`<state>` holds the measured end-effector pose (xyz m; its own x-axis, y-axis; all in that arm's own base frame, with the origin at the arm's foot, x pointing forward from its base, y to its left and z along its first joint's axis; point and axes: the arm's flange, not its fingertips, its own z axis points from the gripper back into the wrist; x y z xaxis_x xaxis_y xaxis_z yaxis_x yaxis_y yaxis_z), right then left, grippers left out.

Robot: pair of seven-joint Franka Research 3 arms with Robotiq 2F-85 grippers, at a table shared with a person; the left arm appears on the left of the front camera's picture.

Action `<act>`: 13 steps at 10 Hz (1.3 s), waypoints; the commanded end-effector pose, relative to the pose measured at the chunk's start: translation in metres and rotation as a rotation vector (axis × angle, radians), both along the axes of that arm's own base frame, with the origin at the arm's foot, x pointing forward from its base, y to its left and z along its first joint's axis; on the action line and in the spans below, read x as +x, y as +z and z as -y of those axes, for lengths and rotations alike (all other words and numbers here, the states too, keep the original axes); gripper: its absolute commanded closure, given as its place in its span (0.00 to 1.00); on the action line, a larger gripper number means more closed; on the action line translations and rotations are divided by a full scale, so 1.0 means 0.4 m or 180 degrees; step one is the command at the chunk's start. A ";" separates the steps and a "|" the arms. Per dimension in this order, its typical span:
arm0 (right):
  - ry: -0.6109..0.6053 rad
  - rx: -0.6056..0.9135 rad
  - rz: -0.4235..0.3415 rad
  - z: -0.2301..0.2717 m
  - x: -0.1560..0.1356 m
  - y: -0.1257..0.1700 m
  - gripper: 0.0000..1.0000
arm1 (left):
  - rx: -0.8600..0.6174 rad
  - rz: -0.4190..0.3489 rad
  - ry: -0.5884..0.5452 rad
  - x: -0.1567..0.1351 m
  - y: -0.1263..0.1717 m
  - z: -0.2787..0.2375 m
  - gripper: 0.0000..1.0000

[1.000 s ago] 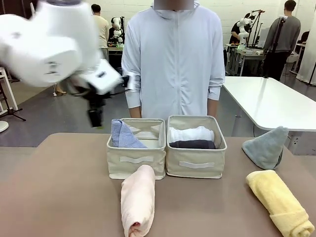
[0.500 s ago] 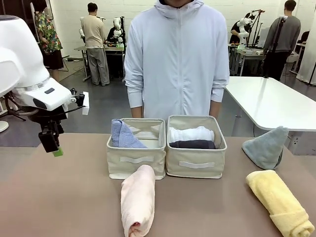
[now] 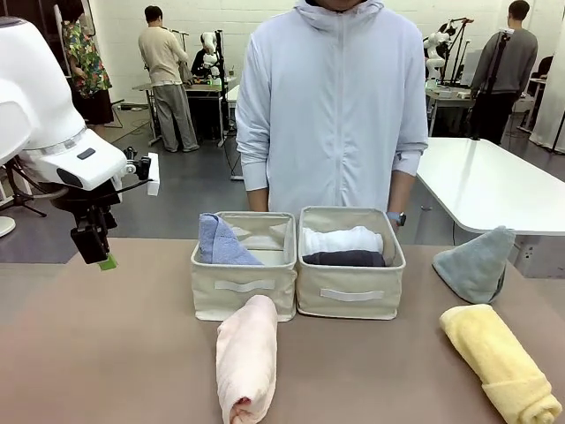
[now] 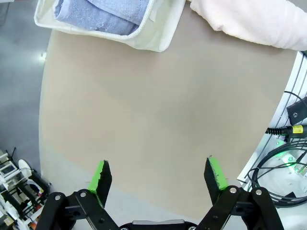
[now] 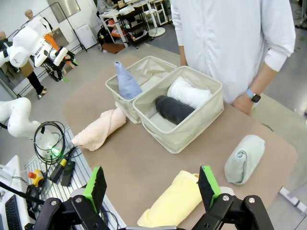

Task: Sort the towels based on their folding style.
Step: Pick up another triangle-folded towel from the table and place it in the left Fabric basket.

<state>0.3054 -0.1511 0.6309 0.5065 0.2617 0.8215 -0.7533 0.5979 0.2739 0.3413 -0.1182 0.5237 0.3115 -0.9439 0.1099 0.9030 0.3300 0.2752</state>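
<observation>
A pale pink rolled towel (image 3: 246,358) lies in front of the two beige bins. The left bin (image 3: 244,296) holds a light blue folded towel (image 3: 221,241). White (image 3: 342,239) and dark grey (image 3: 344,258) rolls lie in the right bin (image 3: 350,296). At the right, a yellow roll (image 3: 499,360) lies near me and a grey-green triangle (image 3: 477,263) stands behind it. My left gripper (image 3: 99,259) hangs open over the table's far left edge, far from every towel; its wrist view (image 4: 159,175) looks down on bare table. My right gripper (image 5: 152,184) is open and empty, high above the yellow roll (image 5: 175,201).
A person in a pale hooded jacket (image 3: 331,106) stands right behind the bins, hands low at the far edge. A white table (image 3: 485,181) stands at the back right. Cables and equipment (image 4: 283,143) lie beside the table's near edge.
My left arm has swung away from the left bin, out to the left and down to the table's edge. The person has shifted slightly to the right. The towels have not moved.
</observation>
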 end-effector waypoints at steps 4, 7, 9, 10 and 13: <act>0.0049 0.0091 0.0071 -0.001 0.006 0.001 0.00 | -0.2878 -0.0145 -0.1416 -0.003 0.181 -0.427 0.00; 0.0049 0.0091 0.0071 -0.001 0.006 0.001 0.00 | -0.3835 0.0369 -0.1407 -0.045 0.197 -0.718 0.00; 0.0049 0.0091 0.0071 -0.001 0.006 0.001 0.00 | -0.4086 0.0584 -0.1179 -0.066 0.209 -0.827 0.00; -0.0001 0.0001 0.0000 0.001 0.000 0.000 0.00 | -0.4047 0.0544 -0.0759 -0.071 0.210 -0.841 0.00; 0.0349 -0.1362 -0.0305 -0.184 -0.011 0.042 0.00 | -0.3627 0.0495 -0.0041 -0.081 0.218 -0.816 0.00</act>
